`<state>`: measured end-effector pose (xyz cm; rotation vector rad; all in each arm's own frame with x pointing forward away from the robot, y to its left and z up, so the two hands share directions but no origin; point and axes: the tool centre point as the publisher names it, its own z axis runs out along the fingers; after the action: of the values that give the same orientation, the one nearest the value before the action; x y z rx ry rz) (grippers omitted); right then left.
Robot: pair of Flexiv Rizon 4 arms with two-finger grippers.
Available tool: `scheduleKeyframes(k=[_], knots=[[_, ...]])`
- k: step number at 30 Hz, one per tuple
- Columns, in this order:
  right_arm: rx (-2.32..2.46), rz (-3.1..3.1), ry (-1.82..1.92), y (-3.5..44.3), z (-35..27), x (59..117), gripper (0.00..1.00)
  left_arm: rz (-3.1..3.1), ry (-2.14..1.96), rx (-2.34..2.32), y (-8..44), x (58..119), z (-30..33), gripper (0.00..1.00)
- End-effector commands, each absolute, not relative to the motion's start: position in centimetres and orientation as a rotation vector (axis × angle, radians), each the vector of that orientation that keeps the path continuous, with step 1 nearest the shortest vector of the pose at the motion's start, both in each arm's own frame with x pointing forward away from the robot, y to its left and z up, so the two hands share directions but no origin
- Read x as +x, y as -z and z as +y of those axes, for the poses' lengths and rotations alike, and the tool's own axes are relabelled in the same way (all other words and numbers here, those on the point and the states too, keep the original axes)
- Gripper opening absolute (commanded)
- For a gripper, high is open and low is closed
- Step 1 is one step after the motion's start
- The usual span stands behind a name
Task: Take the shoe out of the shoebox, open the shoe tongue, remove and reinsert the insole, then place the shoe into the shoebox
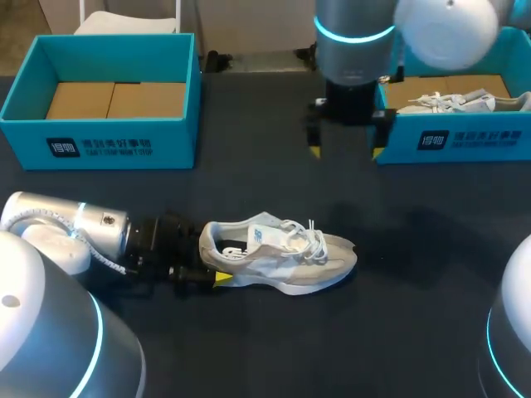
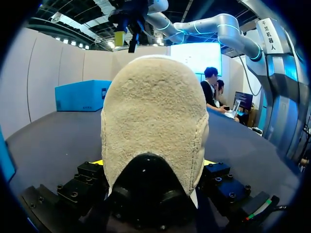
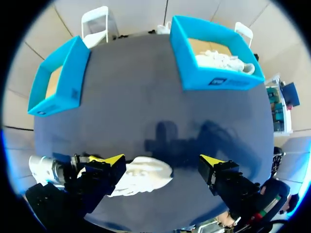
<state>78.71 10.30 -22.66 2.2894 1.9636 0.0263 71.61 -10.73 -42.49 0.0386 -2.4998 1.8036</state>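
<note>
1. Each blue box has white writing on its front. The empty box (image 1: 99, 137) sits far behind the heel of the shoe (image 1: 290, 257). The second box (image 1: 465, 141), with another shoe (image 1: 452, 101) inside, sits far behind its toe.
2. The shoe stands on its sole on the dark bench (image 1: 249, 182). The left pincer (image 1: 209, 259) is clamped on its heel.
3. The left arm lies low behind the heel. The right pincer (image 1: 346, 152) hangs high beyond the shoe, with its fingers wide apart and holding nothing.

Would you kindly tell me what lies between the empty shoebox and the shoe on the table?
Nothing: in the head view, only bare table separates the empty shoebox from the shoe.
</note>
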Motion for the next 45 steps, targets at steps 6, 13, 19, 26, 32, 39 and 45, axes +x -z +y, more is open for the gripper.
scheduleKeyframes(k=[6,13,19,26,32,39,45], knots=[[2.258,1.936,0.066,23.5,16.4,76.8,1.00,-2.501,-1.802,0.040,42.8,71.5,-11.1,0.00],[2.332,1.904,0.076,24.5,19.8,75.2,1.00,-2.501,-1.802,0.040,42.8,71.5,-11.1,0.00],[2.391,1.900,0.021,25.4,21.7,73.0,1.00,-2.501,-1.802,0.040,42.8,71.5,-11.1,0.00],[2.391,1.900,0.021,25.4,21.7,73.0,1.00,-2.501,-1.802,0.040,42.8,71.5,-11.1,0.00],[2.391,1.900,0.021,25.4,21.7,73.0,1.00,-2.501,-1.802,0.040,42.8,71.5,-11.1,0.00],[2.391,1.900,0.021,25.4,21.7,73.0,1.00,-2.501,-1.802,0.040,42.8,71.5,-11.1,0.00],[2.391,1.900,0.021,25.4,21.7,73.0,1.00,-2.501,-1.802,0.040,42.8,71.5,-11.1,0.00]])
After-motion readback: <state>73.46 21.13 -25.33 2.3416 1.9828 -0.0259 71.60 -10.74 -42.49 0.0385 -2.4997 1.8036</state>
